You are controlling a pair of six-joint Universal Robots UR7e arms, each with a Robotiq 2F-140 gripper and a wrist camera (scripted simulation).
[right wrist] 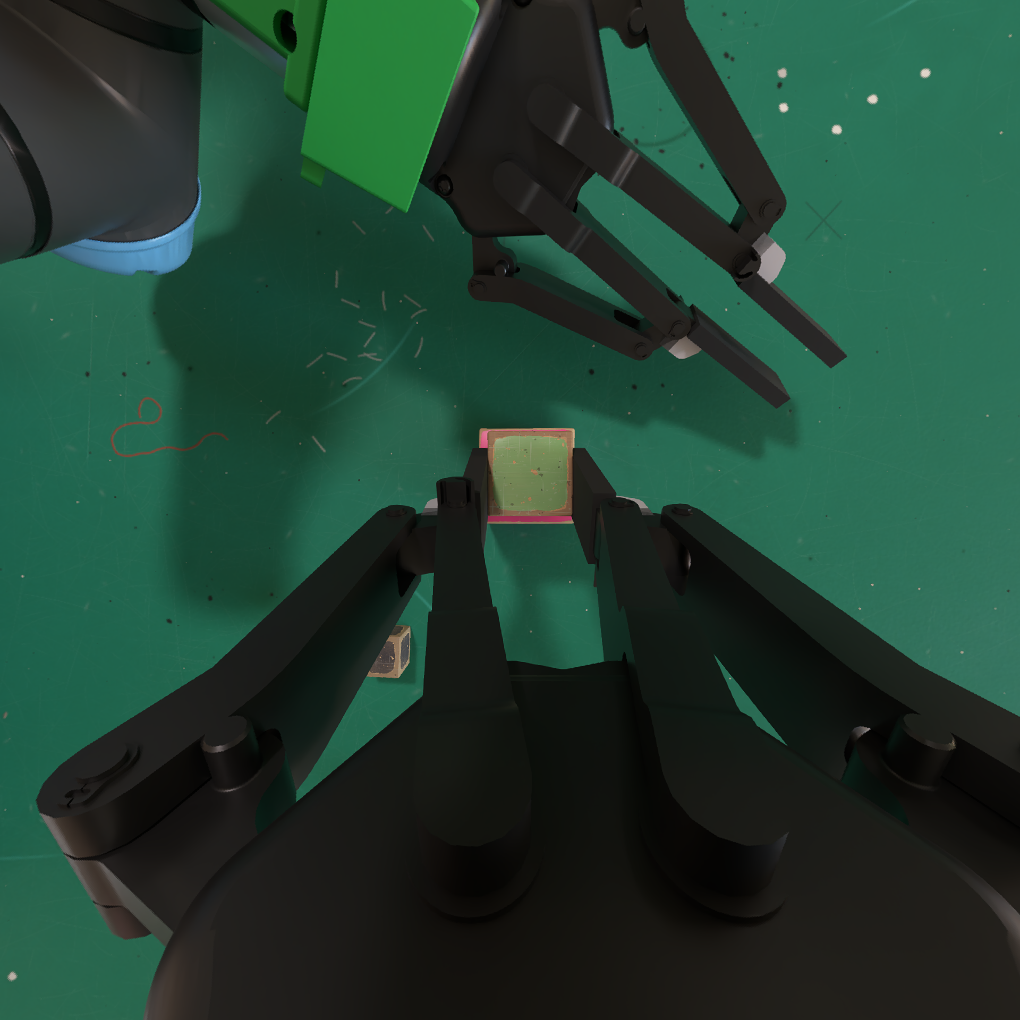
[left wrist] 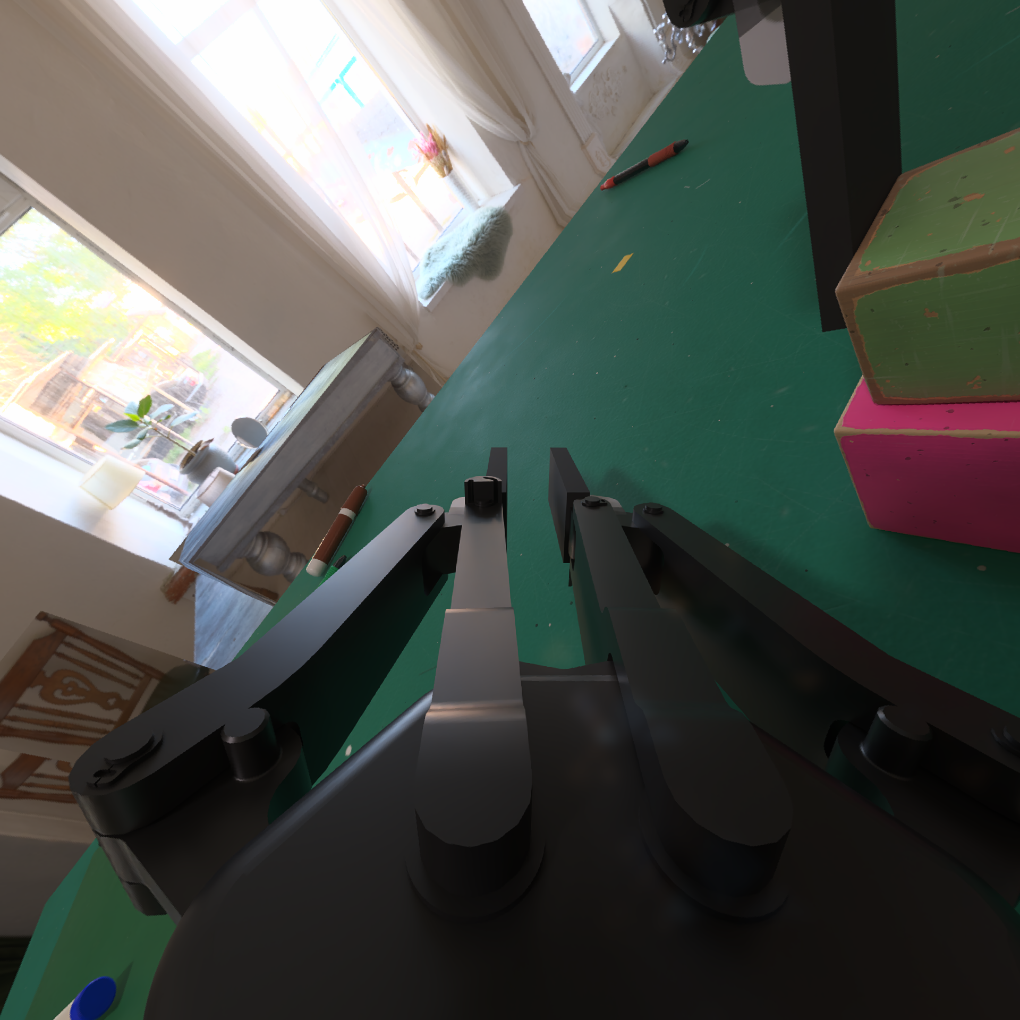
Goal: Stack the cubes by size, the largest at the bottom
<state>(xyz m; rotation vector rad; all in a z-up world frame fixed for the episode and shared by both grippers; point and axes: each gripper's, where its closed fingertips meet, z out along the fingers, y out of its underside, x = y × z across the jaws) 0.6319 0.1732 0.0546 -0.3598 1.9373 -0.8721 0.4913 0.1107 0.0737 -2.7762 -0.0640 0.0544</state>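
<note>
A green cube (right wrist: 529, 480) sits on top of a larger pink cube (right wrist: 524, 519) on the green table. My right gripper (right wrist: 530, 452) looks straight down and is shut on the green cube, one finger against each side. In the left wrist view the green cube (left wrist: 938, 309) and pink cube (left wrist: 938, 485) stand at the right edge, with a right gripper finger (left wrist: 844, 165) behind them. My left gripper (left wrist: 528, 458) is empty, its jaws a narrow gap apart, low over the table beside the stack; it also shows in the right wrist view (right wrist: 808, 381). A small dark cube (right wrist: 392, 651) lies on the table, partly hidden by my right gripper's linkage.
A red and black marker (left wrist: 646, 164) lies farther out on the table (left wrist: 662, 359). A brown marker (left wrist: 339, 527) lies near the table's edge. A blue-capped item (left wrist: 94, 999) is at the near corner. The left arm with its green housing (right wrist: 381, 94) hangs close to the stack.
</note>
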